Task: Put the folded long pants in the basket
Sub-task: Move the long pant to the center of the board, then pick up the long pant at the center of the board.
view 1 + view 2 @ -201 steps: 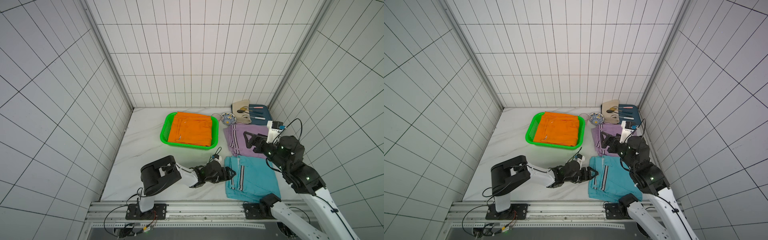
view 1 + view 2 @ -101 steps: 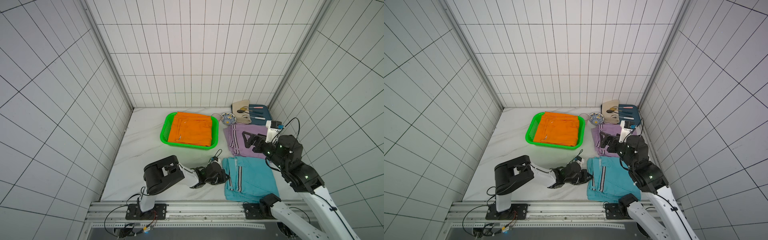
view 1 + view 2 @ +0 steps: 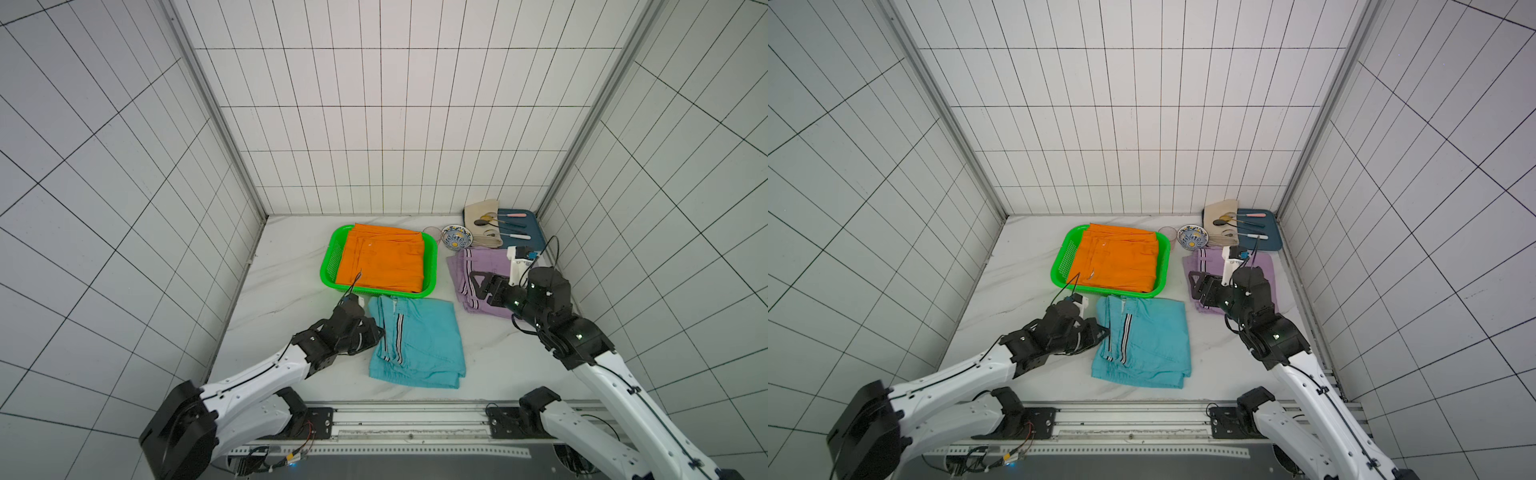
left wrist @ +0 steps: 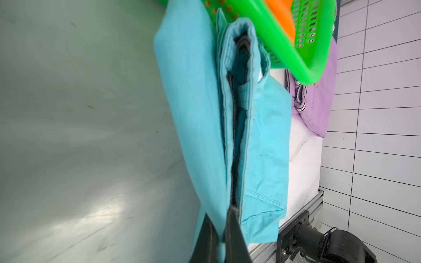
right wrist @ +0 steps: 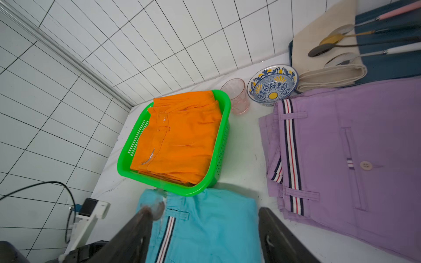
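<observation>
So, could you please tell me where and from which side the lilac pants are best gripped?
Probably the striped long edge of the lilac pants, coming low from the basket side: they lie flat, the layers stack there, and bare table leaves the fingers room. The far edge is crowded by the bowl.

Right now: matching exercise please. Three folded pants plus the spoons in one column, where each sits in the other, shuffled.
1. orange folded cloth pants
2. light blue folded cloth pants
3. lilac folded cloth pants
4. metal spoons

A. flat on the white table, ungripped
B. on the beige cloth over the dark blue flat tray
C. inside the bright green perforated plastic basket
D. edge pinched by the shut left gripper

Pairs: 1-C, 2-D, 3-A, 4-B
</observation>
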You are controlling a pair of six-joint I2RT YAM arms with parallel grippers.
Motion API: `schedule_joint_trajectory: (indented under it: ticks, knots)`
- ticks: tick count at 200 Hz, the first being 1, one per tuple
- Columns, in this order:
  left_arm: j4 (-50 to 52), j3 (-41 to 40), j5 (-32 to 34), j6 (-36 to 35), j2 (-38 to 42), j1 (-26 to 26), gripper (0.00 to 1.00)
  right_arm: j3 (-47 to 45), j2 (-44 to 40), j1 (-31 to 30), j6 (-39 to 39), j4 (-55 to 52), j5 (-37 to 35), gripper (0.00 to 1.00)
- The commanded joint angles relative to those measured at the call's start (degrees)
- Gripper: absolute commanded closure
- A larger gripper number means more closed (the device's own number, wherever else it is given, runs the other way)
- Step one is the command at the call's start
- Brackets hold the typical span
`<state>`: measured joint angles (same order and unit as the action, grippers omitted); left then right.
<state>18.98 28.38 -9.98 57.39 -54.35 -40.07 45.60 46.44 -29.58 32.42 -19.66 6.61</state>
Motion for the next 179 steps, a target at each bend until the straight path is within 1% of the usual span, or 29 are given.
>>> schedule_joint_trajectory:
  ticks: [1, 14, 30, 44, 54, 72, 86, 107, 123, 159, 179]
  knots:
    - [14.85, -0.17, -0.44, -7.52, 7.43, 4.15, 1.0, -7.87, 2.79, 0.43, 5.9, 8.62, 7.04, 0.28]
    - [18.5, 0.18, -0.95, -9.15, 10.31, 6.23, 1.0, -11.87, 5.34, 0.37, 8.34, 12.86, 9.22, 0.31]
    - [21.89, 0.96, -1.28, -10.84, 11.78, 7.87, 1.0, -15.45, 9.14, 0.03, 10.03, 17.59, 11.78, 0.35]
    - [20.51, 0.11, -2.61, -10.86, 11.44, 8.04, 1.0, -17.52, 12.86, -0.51, 11.39, 21.45, 14.3, 0.36]
    - [20.68, 0.46, -2.39, -10.89, 10.26, 8.2, 1.0, -18.22, 15.72, -1.18, 11.81, 23.71, 16.07, 0.37]
    - [22.95, 2.59, -1.9, -11.7, 7.67, 8.68, 1.0, -18.17, 19.87, -2.94, 12.05, 25.37, 17.27, 0.39]
    - [24.26, 3.98, -1.7, -11.88, 5.89, 8.96, 1.0, -17.69, 21.8, -5.03, 11.46, 25.68, 16.17, 0.39]
    - [21.95, 3.29, -2.69, -11.44, 4.57, 9.09, 1.0, -15.91, 25.51, -7.42, 10.56, 25.37, 15.77, 0.39]
    - [20.51, 2.66, -3.68, -11.09, 3.53, 9.23, 1.0, -14.79, 28.61, -8.04, 10.76, 25.5, 16.58, 0.39]
    - [19.27, 2.47, -3.6, -10.71, 2.58, 9.5, 1.0, -12.83, 35.12, -9.97, 10.28, 25.99, 16.54, 0.39]
    - [18.81, 2.49, -3.73, -10.45, 2.93, 9.59, 1.0, -10.9, 38.99, -11.64, 10.2, 26.16, 17.27, 0.41]
